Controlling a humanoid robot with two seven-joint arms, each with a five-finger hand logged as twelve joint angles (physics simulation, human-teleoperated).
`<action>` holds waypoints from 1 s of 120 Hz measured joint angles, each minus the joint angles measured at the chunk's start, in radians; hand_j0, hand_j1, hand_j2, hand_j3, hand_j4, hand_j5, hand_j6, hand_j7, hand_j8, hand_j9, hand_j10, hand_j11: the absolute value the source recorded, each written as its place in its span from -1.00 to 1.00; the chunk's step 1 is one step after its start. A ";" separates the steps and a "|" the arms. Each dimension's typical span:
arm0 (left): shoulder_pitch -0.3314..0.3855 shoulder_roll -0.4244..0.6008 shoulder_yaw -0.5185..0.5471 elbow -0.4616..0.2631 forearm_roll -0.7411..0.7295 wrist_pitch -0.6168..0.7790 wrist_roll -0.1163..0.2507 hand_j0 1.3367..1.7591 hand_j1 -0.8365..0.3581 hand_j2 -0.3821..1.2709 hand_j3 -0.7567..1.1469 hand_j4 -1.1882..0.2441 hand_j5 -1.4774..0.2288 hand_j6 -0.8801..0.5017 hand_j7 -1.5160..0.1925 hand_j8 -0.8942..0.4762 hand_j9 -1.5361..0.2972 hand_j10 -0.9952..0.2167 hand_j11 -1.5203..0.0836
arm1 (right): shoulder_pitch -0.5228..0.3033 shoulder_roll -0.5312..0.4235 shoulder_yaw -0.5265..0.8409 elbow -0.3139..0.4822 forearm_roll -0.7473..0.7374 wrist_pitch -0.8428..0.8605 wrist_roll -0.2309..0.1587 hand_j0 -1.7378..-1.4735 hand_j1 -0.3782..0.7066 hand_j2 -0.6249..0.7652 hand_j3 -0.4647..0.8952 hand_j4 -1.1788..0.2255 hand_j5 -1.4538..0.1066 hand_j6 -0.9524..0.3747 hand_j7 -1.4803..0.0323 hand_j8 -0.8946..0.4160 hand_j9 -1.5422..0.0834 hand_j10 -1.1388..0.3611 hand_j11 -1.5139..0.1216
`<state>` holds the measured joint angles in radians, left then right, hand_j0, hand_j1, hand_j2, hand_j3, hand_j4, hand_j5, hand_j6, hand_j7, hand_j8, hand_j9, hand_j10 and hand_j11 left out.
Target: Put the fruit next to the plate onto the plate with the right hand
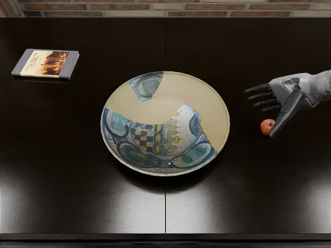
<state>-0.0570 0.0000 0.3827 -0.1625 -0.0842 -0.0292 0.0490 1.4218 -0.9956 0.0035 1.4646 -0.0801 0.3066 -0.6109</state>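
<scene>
The right hand (287,97) reaches in from the right edge with its fingers (257,91) spread and pointing left toward the plate. The thumb (283,118) angles down and forward. The hand is wide open and grips nothing. The thumb tip sits at the right edge of the small red fruit (267,126); I cannot tell whether it touches it. The fruit lies on the dark table (248,196), under and slightly in front of the fingers, just off the right rim of the large painted plate (214,106).

The step in hand looks like the approach to the grasp. To do it well, the palm should come down until the fruit sits between the thumb and the first fingers, and only then should the hand close. The fruit is round and small against these long digits, so a touch from one side would likely roll it across the table. Both sides should close on it together. Once held, it needs lifting clear of the raised rim before it travels left, and the release should be low over the plate's hollow so it settles there. A book (45,63) lies far off at the back left, well away from the path.
</scene>
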 joint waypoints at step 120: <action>0.003 0.000 -0.001 0.001 0.000 0.000 0.000 0.52 0.52 -0.48 -0.21 0.34 0.38 -0.06 0.42 -0.03 0.35 0.26 0.52 | -0.082 0.211 -0.305 0.084 -0.641 -0.726 0.000 -0.40 -0.63 -0.14 -0.32 0.47 0.62 0.21 0.71 0.14 0.66 0.32 0.62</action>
<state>-0.0537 0.0000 0.3818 -0.1611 -0.0843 -0.0292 0.0490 1.3396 -0.7845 -0.3013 1.5484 -0.7214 -0.4197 -0.6109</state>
